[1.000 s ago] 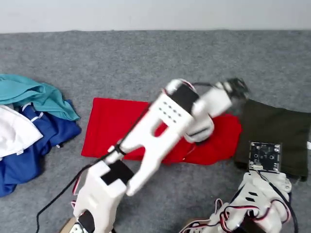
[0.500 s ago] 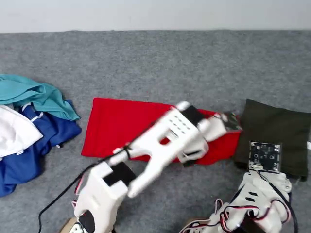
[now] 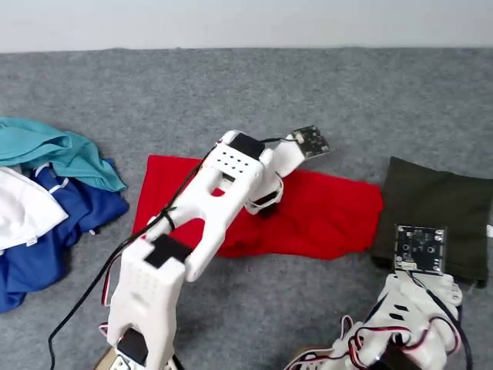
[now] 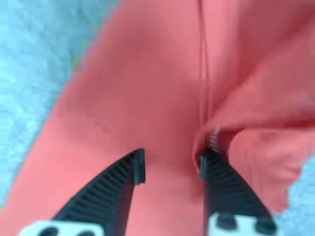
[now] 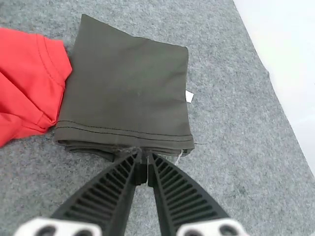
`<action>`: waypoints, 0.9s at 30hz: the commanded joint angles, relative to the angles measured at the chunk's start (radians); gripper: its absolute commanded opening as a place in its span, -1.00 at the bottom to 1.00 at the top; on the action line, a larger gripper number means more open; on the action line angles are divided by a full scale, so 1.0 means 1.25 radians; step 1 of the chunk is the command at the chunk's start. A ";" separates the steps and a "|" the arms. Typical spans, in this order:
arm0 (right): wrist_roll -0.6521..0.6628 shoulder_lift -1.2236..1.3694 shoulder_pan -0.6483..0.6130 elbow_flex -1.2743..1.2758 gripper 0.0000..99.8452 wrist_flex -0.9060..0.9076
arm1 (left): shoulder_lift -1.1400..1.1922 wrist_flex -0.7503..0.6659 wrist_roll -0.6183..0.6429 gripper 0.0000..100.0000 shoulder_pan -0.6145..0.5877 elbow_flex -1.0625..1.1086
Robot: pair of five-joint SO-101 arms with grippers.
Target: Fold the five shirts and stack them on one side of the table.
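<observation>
A red shirt (image 3: pixel 323 216) lies partly folded on the grey table's middle. My left gripper (image 4: pixel 170 167) hangs open just above the red shirt (image 4: pixel 138 98), with a seam and folded edge between its fingers; in the high view the left gripper (image 3: pixel 266 202) sits over the shirt's centre. A folded dark olive shirt (image 3: pixel 435 204) rests at the right. My right gripper (image 5: pixel 142 164) is shut, empty, at the near edge of the olive shirt (image 5: pixel 128 93). A teal shirt (image 3: pixel 54 150), a white shirt (image 3: pixel 23 208) and a blue shirt (image 3: pixel 58 231) lie heaped at the left.
The grey felt table (image 3: pixel 254 92) is bare along its far half. A white wall runs along the far edge. The right arm's wrist hangs at the near right, beside the olive shirt.
My left arm has swung back leftward from the red shirt's right end to its middle. The shirt's right part now lies uncovered. The right arm has not moved.
</observation>
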 commanded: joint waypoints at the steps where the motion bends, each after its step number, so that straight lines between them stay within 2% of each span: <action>1: -0.002 0.008 0.008 -0.011 -0.97 0.002 | -0.002 0.018 -0.005 -0.64 -0.009 -0.036; 8: -0.002 0.008 0.008 -0.011 -0.97 0.002 | -0.050 0.180 0.042 -0.64 0.034 -0.244; 14: -0.002 0.008 0.009 -0.011 -0.97 0.002 | -0.061 0.330 0.047 -0.64 0.146 -0.392; 22: -0.002 0.008 0.009 -0.011 -0.97 0.002 | -0.075 0.328 0.085 -0.64 0.308 -0.300; 27: -0.002 0.008 0.009 -0.011 -0.97 0.002 | -0.074 0.327 0.086 -0.64 0.340 -0.277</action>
